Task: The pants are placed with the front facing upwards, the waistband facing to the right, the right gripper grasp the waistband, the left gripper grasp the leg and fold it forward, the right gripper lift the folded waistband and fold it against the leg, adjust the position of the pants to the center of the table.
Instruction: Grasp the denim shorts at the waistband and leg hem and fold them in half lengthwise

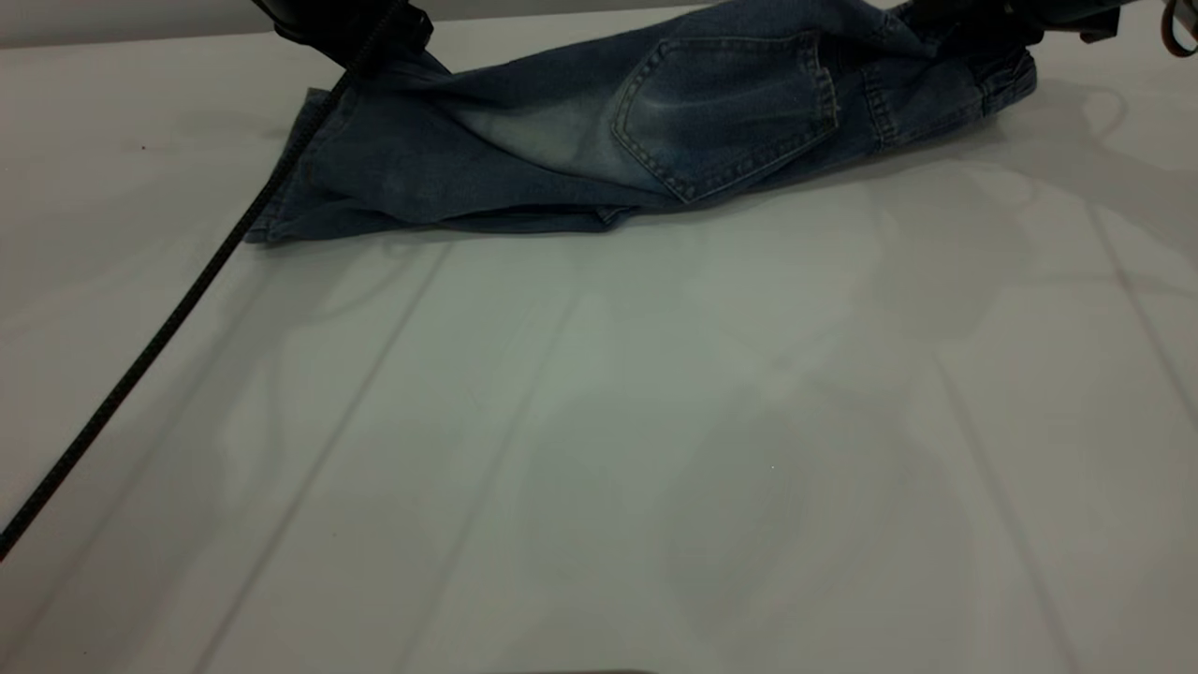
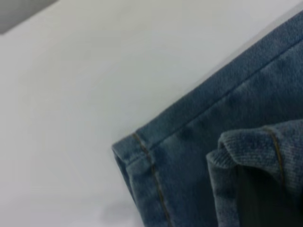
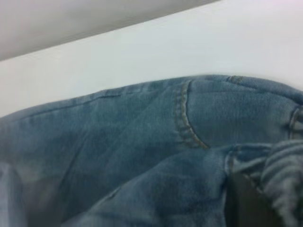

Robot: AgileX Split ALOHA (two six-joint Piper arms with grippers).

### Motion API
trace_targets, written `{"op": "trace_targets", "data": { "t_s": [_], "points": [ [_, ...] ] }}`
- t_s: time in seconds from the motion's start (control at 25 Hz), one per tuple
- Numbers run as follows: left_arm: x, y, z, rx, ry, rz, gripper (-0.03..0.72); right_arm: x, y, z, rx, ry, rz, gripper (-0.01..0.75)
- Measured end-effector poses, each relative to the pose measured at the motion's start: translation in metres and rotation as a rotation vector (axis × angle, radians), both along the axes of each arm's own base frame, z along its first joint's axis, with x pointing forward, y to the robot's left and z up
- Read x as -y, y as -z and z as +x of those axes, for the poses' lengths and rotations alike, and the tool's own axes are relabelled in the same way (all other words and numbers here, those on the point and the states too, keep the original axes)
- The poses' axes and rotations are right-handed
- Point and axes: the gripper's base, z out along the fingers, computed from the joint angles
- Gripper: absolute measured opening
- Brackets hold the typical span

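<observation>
Pants lying lengthwise along the far edge, one gripper at each end

From the exterior view, we are seeing the pants point(image 1: 655, 140) folded lengthwise on the table point(image 1: 599, 449), their long axis running left to right; the left gripper point(image 1: 360, 33) is sitting over the leg end and the right gripper point(image 1: 973, 23) over the waistband point(image 1: 1006, 80), so the right arm is nearer the band that must be folded toward the leg. In the left wrist view, we are looking at a hem corner point(image 2: 142, 156) with a fold of denim bunched over a dark finger point(image 2: 255, 198), apparently pinched. In the right wrist view, ruched fabric is lying beside a dark finger point(image 3: 244, 201); whether it is clamped we cannot tell.
</observation>
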Motion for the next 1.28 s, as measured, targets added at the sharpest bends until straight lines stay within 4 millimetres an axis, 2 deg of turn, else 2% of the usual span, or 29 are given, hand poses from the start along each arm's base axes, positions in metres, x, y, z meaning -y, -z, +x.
{"op": "trace_targets", "data": {
  "t_s": [0.04,0.16,0.36,0.44,0.56,0.64,0.8,0.88,1.08,1.28],
  "points": [
    [0.0,0.0,0.0,0.003,0.003,0.002,0.052,0.0,0.0,0.0,0.004,-0.003,-0.004,0.144],
    [0.0,0.0,0.0,0.004,0.005,0.005,0.052,0.0,0.0,0.0,0.007,-0.003,-0.005,0.299],
    [0.0,0.0,0.0,0.004,0.006,0.008,0.052,0.0,0.0,0.0,0.004,0.001,-0.001,0.601],
    [-0.001,0.0,0.0,0.004,0.017,0.028,0.052,0.001,-0.002,0.0,-0.003,0.007,0.004,0.662],
    [-0.002,0.001,0.0,-0.004,0.025,0.051,0.052,0.006,-0.012,-0.001,-0.007,-0.004,-0.007,0.676],
    [-0.002,0.001,-0.001,-0.007,0.019,0.047,0.052,0.008,-0.026,-0.003,-0.004,-0.028,-0.017,0.676],
    [-0.002,-0.001,0.0,-0.006,0.008,0.041,0.052,0.001,-0.058,-0.013,-0.032,-0.123,0.04,0.658],
    [-0.004,-0.002,0.001,0.0,-0.005,0.039,0.052,-0.003,-0.066,-0.019,-0.074,-0.18,0.068,0.641],
    [-0.016,-0.001,0.003,-0.01,-0.064,0.071,0.052,-0.007,-0.063,-0.03,-0.194,-0.25,0.084,0.617],
    [-0.027,-0.001,0.002,-0.013,-0.125,0.161,0.052,-0.007,-0.062,-0.032,-0.219,-0.255,0.082,0.606]
  ]
}}
